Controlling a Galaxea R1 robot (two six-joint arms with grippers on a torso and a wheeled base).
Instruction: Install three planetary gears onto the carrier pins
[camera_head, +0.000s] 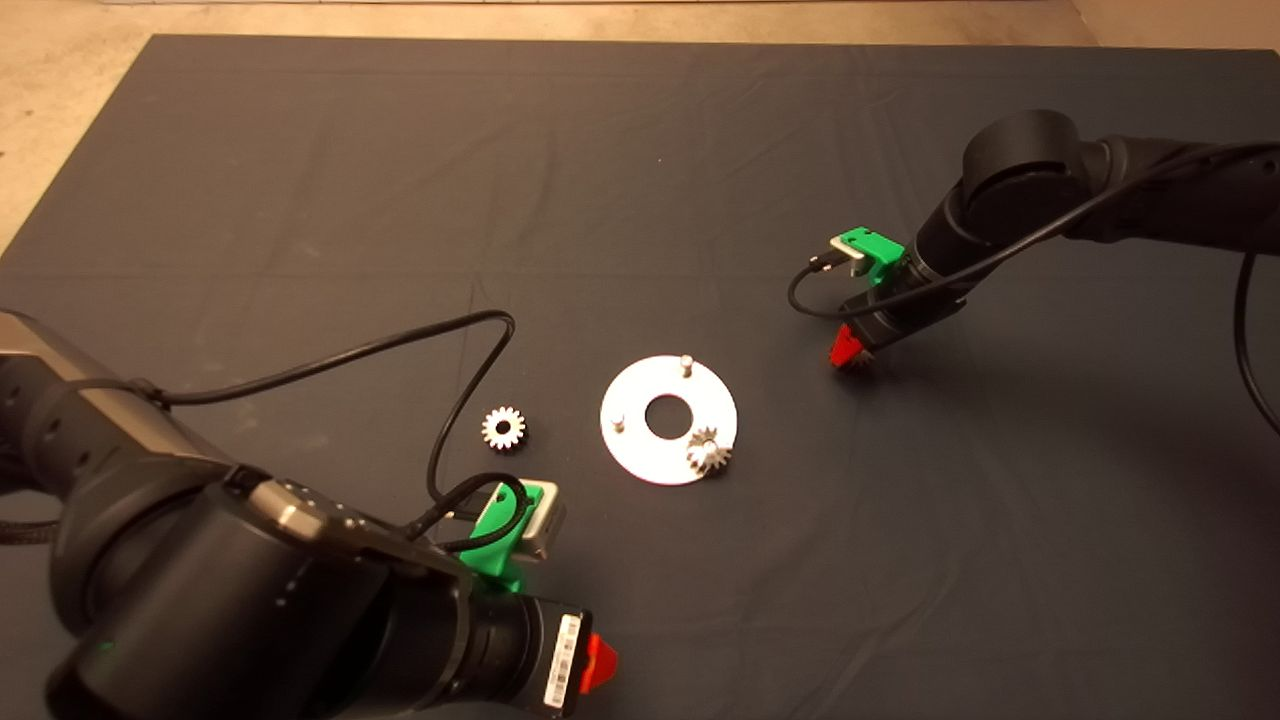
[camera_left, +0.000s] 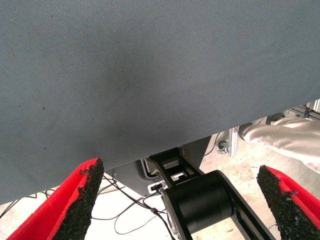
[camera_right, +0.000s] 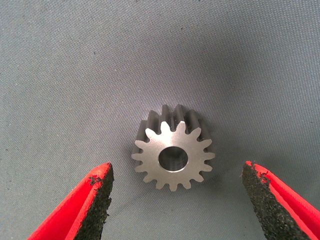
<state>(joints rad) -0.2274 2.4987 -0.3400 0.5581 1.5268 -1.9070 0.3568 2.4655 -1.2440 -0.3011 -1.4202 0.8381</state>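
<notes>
Right tool (camera_right: 176, 200), fingers spread astride a flat-lying gear (camera_right: 172, 156); off-centre closure on pointed teeth could tip it; left tool (camera_left: 182, 200) spread, idle.

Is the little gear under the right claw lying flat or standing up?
Flat. The gear lies on the mat, its hole facing up, between the open right gripper fingers, untouched.

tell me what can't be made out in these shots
- Gear under the right gripper: mostly hidden by the gripper in the head view; only the right wrist view shows it clearly.
- Gear on the disc: too small in the head view to tell if it is seated fully on its pin.
- Left gripper: mostly hidden behind its arm in the head view.
</notes>
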